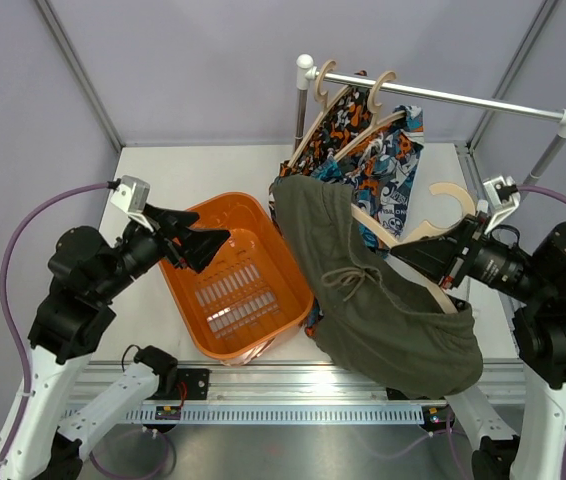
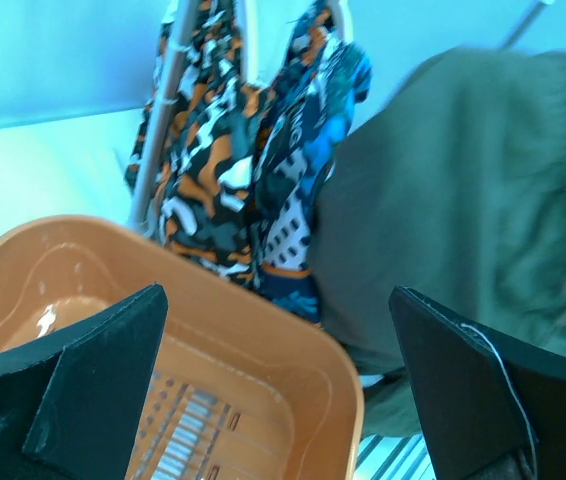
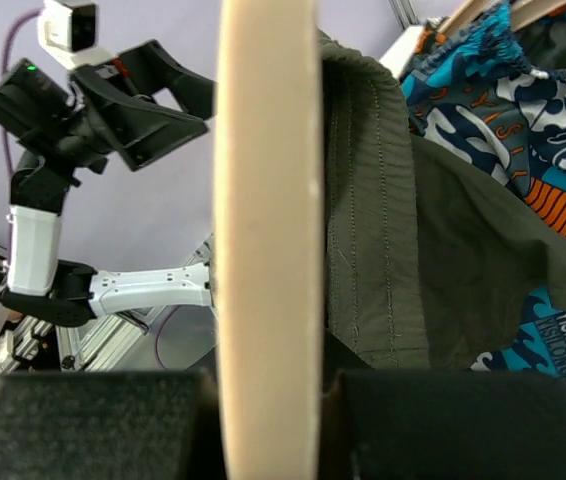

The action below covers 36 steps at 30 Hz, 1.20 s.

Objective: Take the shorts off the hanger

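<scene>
Pinching the wooden hanger [image 3: 268, 250], seen wrist-side and from above, right fingers [image 3: 83, 425] carry olive shorts [image 1: 383, 300]; left fingers [image 2: 93, 390] spread.

Olive shorts [image 1: 383, 295], hanger [image 1: 460, 193] beside basket [image 1: 228, 300]

An orange plastic basket [image 1: 231, 212] with a slotted bottom sits left of centre on the white table [image 1: 203, 170]. At upper right, a metal rail [image 1: 443, 97] with white end caps crosses the frame. A grey aluminium beam [image 1: 293, 385] runs along the bottom.

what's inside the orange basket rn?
Nothing visible: the orange basket shows only its bare slotted floor. The left claw hangs over its far-left corner, blocking that bit in the top view.
</scene>
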### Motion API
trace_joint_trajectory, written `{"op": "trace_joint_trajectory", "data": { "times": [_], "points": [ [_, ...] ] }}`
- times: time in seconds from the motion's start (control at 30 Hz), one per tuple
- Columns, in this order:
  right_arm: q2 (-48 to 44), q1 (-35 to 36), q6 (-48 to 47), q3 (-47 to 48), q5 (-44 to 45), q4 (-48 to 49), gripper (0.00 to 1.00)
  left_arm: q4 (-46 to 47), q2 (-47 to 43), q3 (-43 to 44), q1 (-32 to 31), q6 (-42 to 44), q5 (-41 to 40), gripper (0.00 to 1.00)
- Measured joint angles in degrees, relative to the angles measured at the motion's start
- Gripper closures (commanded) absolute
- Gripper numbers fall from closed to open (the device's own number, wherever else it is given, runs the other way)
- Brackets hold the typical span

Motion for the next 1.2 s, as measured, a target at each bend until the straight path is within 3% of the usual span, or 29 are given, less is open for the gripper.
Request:
{"op": "trace_joint_trajectory", "data": {
  "times": [0.2,0.4,0.67,1.03,1.2],
  "points": [
    [4.0,2.9,-0.3,-4.8,3.9,2.7,1.00,0.7,7.1,5.1,-4.8,0.3,-0.2,0.01],
    [10.9,19.7,-1.6,-5.3,18.9,3.4,1.00,0.6,15.3,8.6,-16.5,2.3,-8.0,0.01],
    [16.5,36.1,-1.3,-5.3,40.0,3.4,1.00,-0.6,20.9,9.6,-25.4,3.1,-19.2,0.01],
    [20.6,48.4,0.1,-2.4,58.2,2.1,1.00,-1.2,26.3,11.2,-33.8,3.1,-33.5,0.03],
    [21.9,51.4,0.5,-1.5,62.6,1.6,1.00,-2.5,27.4,11.2,-34.9,2.5,-37.5,0.11]
  ]
}}
